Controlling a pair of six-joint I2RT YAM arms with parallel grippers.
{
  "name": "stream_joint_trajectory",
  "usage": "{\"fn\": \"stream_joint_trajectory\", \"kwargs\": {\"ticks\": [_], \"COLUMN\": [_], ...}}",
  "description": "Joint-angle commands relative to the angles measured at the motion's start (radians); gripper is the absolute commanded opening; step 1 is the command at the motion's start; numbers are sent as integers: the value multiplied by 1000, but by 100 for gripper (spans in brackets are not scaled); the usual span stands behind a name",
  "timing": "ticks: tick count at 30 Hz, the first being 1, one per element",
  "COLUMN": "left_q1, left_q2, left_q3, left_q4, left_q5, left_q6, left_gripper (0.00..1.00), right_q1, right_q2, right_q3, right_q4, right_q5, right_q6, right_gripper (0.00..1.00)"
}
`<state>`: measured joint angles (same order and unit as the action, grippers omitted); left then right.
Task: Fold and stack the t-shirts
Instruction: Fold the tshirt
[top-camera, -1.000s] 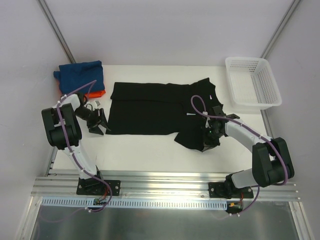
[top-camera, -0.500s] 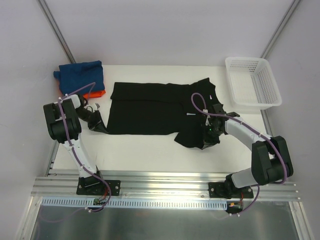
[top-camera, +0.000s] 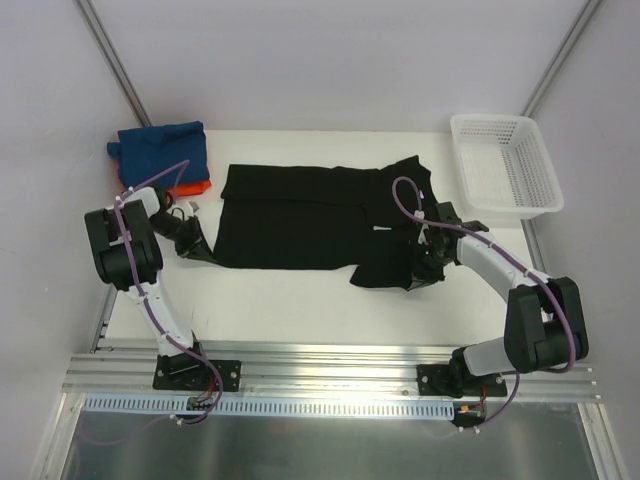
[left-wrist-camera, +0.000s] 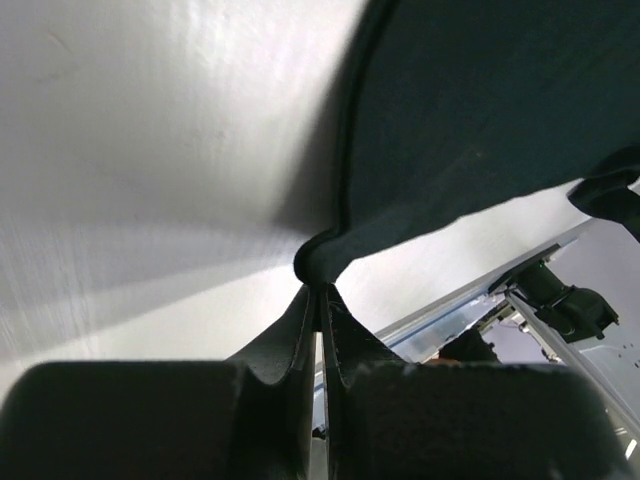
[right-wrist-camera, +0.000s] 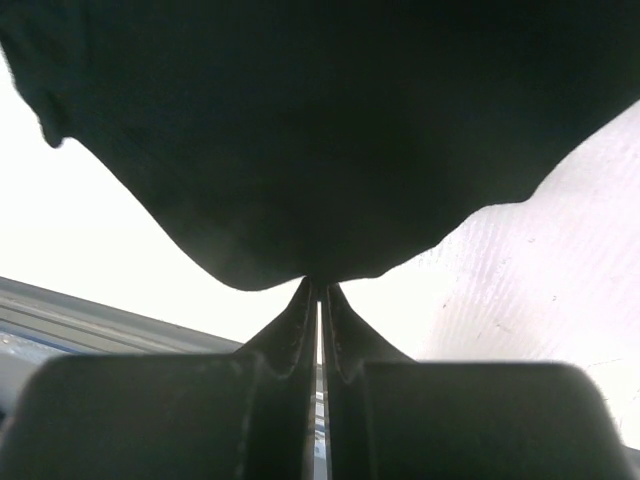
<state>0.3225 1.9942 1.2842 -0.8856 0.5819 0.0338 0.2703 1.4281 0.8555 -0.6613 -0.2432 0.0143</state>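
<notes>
Both pinches look solid: left gripper (left-wrist-camera: 318, 292) and right gripper (right-wrist-camera: 319, 285) are clamped on the near edge of the black t-shirt (top-camera: 300, 215). I'd lift evenly, then fold toward the far side.

The orange t-shirt (top-camera: 193, 188) lies mostly hidden under the blue t-shirt (top-camera: 160, 148) — only a sliver shows. The black t-shirt (right-wrist-camera: 320, 130) runs past the right wrist view's top edge.

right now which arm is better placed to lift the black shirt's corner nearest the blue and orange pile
Left. The left gripper is shut on that near corner of the black t-shirt, on the blue t-shirt's side. The right gripper is pinching the opposite end, toward the basket.
</notes>
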Motion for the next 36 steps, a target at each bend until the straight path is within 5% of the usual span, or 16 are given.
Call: {"fn": "stream_joint_trajectory", "kwargs": {"ticks": [1,17,36], "left_q1": [9,-46,-137], "left_q2": [-87,-121,-5], "left_q3": [27,174,394], "left_q4": [-55,-122,-124], "left_q5": [53,98,88], "left_q6": [8,21,17], "left_gripper": [0,0,0], "right_q1": [-19,-129,-171], "right_q2": [-63,-158,-18], "right_q3": [43,98,292], "right_q4": [-8,22,94], "right_q5": [13,24,45], "right_q6": [-7,-31,-74], "right_gripper": [1,1,1]}}
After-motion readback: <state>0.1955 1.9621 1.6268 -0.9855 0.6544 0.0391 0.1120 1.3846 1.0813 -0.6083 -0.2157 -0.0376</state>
